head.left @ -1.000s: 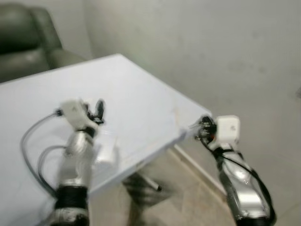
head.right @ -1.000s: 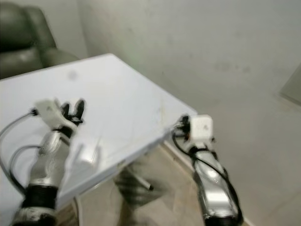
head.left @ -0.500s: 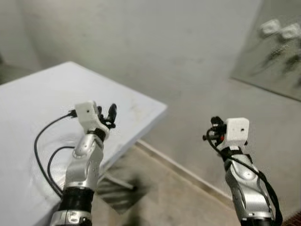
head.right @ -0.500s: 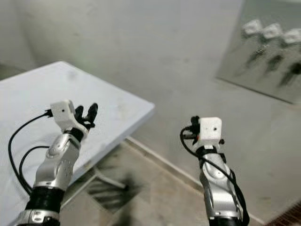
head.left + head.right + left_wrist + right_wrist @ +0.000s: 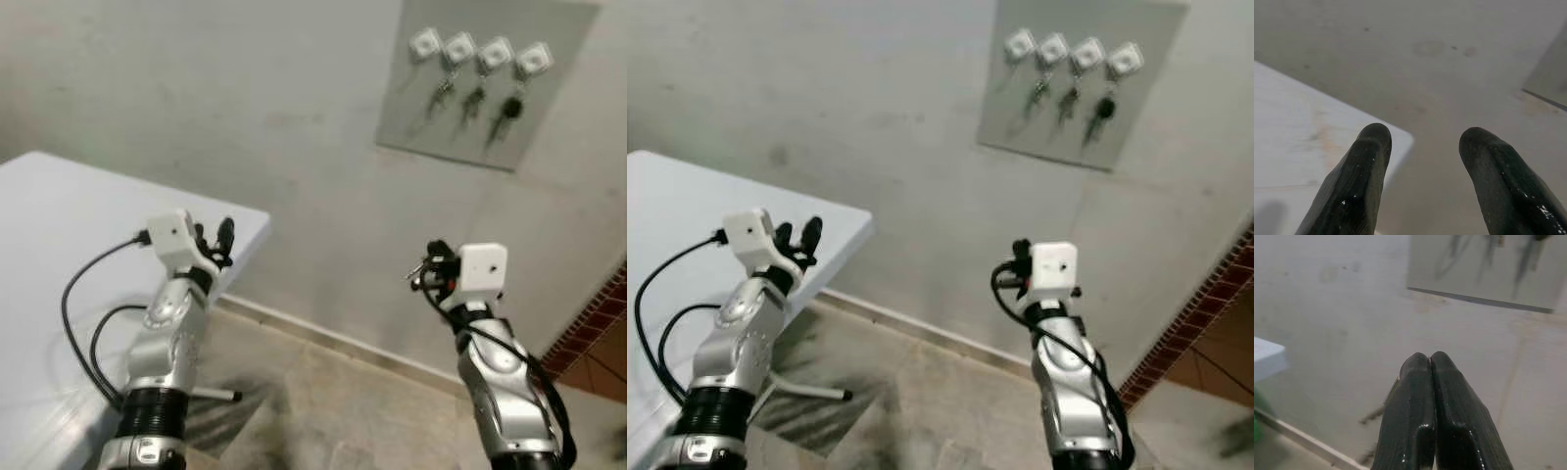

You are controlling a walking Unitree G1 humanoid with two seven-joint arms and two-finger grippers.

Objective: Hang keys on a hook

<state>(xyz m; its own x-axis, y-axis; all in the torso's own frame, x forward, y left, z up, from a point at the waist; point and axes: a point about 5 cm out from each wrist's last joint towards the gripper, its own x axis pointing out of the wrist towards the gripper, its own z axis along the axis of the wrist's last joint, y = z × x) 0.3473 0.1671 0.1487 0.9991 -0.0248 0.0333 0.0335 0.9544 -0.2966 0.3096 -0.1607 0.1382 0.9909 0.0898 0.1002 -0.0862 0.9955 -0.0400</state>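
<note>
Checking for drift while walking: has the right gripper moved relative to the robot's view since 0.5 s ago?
No. The right gripper sits at about the same spot in the left eye view, but the whole scene shifted: the key board came into view and the table slid left, so the camera turned.

Hanging high on the far wall [image 5: 245,108], to the right: a board [image 5: 487,83] carrying four hooks [image 5: 480,51] in a row, with keys [image 5: 474,102] dangling under the three on the right. Standing at the left, a table [image 5: 59,255] with its corner reaching toward the wall. Lying below, between table and wall, the floor [image 5: 323,401].
</note>
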